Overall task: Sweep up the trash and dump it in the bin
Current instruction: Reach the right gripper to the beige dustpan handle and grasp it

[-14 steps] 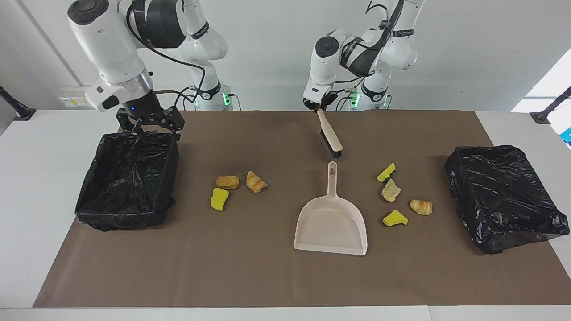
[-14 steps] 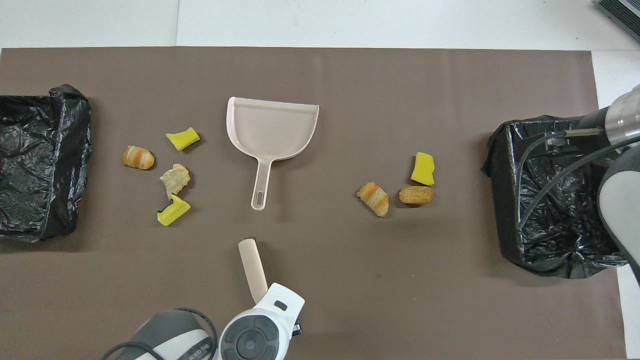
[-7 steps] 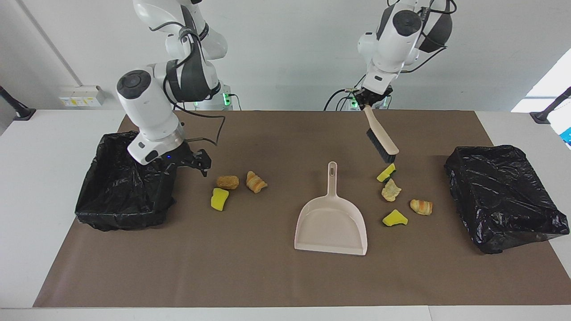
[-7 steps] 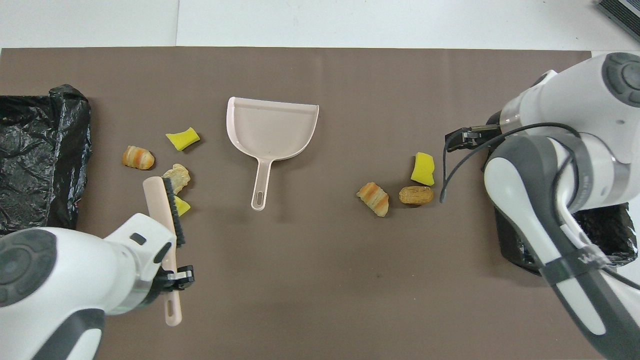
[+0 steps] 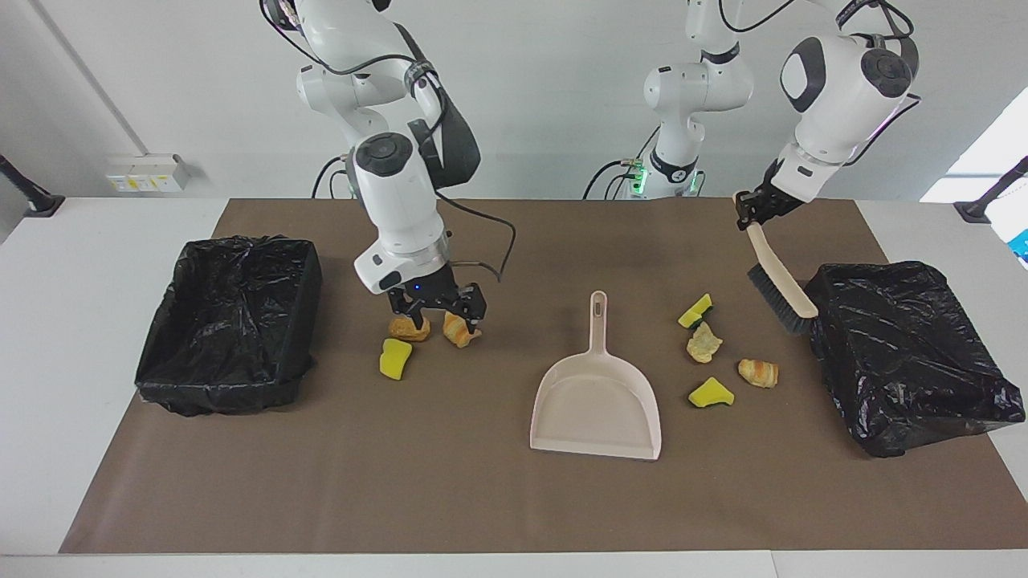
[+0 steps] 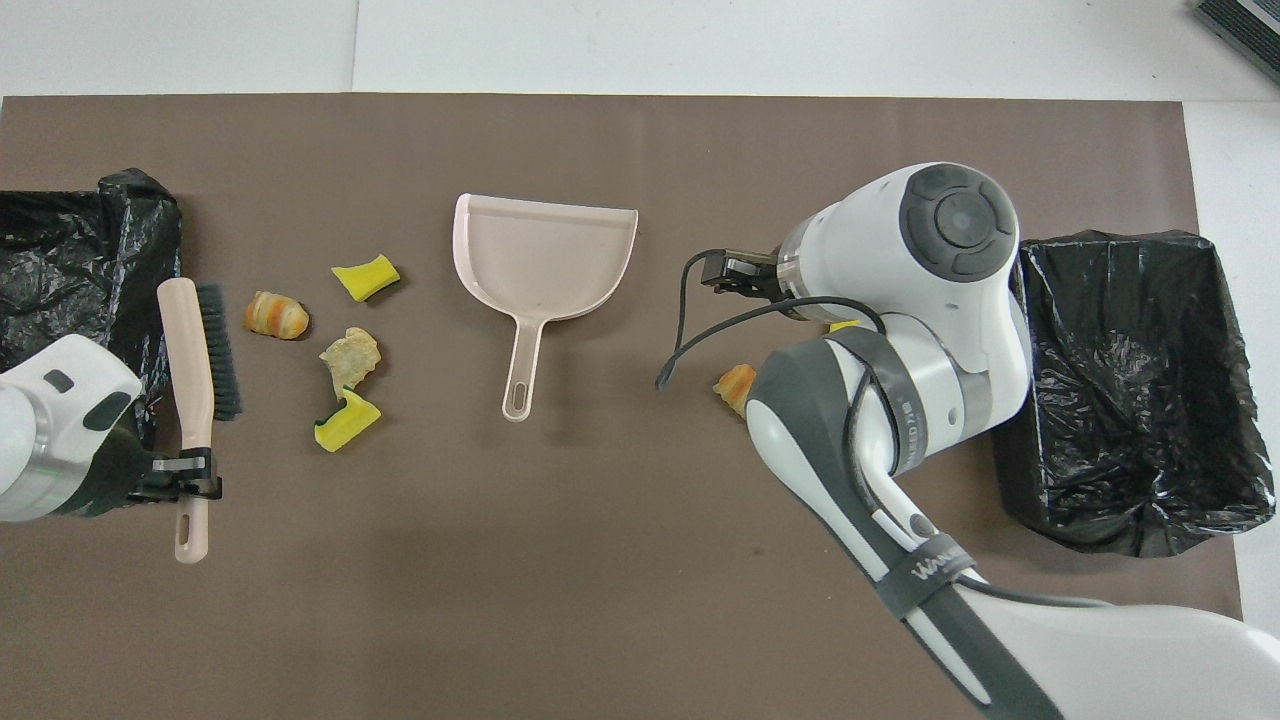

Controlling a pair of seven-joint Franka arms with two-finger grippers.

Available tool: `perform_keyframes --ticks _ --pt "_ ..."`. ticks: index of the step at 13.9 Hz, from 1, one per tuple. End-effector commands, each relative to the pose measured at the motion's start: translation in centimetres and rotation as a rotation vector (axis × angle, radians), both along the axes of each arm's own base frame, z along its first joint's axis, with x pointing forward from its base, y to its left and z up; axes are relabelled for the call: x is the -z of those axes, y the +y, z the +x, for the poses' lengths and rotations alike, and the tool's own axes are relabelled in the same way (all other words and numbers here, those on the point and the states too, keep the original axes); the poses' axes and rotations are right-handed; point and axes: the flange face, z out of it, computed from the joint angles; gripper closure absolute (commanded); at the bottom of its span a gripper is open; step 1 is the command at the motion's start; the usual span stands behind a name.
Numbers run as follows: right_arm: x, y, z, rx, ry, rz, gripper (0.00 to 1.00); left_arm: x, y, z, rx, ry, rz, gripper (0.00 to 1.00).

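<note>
Left tool [image 5: 759, 215] clenched on our brush [image 5: 781, 281], right of frame; right tool [image 5: 438, 315] spread wide over pastries [image 5: 459, 328], center-left.

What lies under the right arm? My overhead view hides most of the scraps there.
Observer: Three scraps: a brown pastry, a croissant and a yellow sponge piece.
Operator: Are they being touched?
Observer: The right gripper hangs open, high over both pastries; there is no contact.
Operator: Is the brush set down?
Observer: It seems raised; the left gripper holds it slanted, bristles down, beside the bin.
</note>
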Motion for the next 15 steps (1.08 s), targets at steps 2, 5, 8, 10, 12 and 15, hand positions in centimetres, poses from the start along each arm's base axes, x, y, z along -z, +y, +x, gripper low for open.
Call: perform_keyframes --ticks 2,5,8,10,12,15 --pt "0.9 7.6 -0.8 0.084 0.017 0.040 0.00 3.4 1.7 3.4 -0.021 0.021 0.015 1.00" --pt "2.7 13.2 -2.0 0.104 0.007 0.082 0.00 3.8 2.5 6.2 0.031 0.016 0.097 1.00" --pt "4.8 18.4 -2.3 0.104 -0.033 0.154 0.00 5.4 2.9 7.3 0.027 0.024 0.096 1.00" --pt "6.4 21.2 -2.7 0.102 -0.063 0.198 0.00 5.9 3.6 7.1 0.023 0.034 0.094 1.00" --pt "7.3 23.3 -3.9 0.100 -0.076 0.228 0.00 6.2 3.8 7.2 0.021 0.038 0.094 1.00" --pt "8.9 22.9 -4.9 -0.100 -0.214 0.179 0.00 6.3 3.8 7.1 0.020 0.044 0.091 1.00"
